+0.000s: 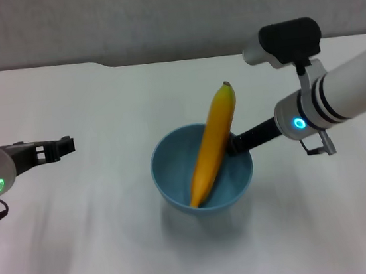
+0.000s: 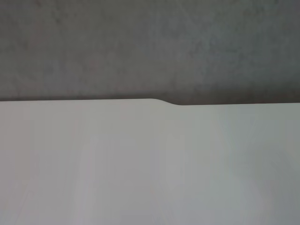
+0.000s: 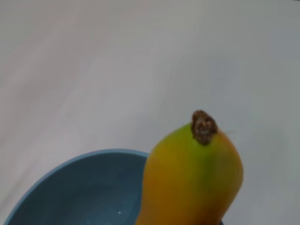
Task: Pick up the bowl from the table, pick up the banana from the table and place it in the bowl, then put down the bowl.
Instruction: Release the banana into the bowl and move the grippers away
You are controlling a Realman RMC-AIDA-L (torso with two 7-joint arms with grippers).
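Note:
The light-blue bowl (image 1: 173,173) is at the middle of the white table (image 1: 84,256). The yellow-orange banana (image 1: 212,145) stands tilted inside it, lower end on the bowl's floor, upper end leaning over the far right rim. My right gripper (image 1: 233,145) is shut on the bowl's right rim, beside the banana. A soft shadow lies under the bowl, which seems to be held just above the table. The right wrist view shows the banana's tip (image 3: 199,173) and the bowl's inside (image 3: 79,192). My left gripper (image 1: 57,149) is far to the left of the bowl, holding nothing.
The table's notched far edge (image 1: 111,65) meets the grey wall (image 1: 154,13). The left wrist view shows only bare tabletop (image 2: 140,168) and that notch (image 2: 168,102) against the wall.

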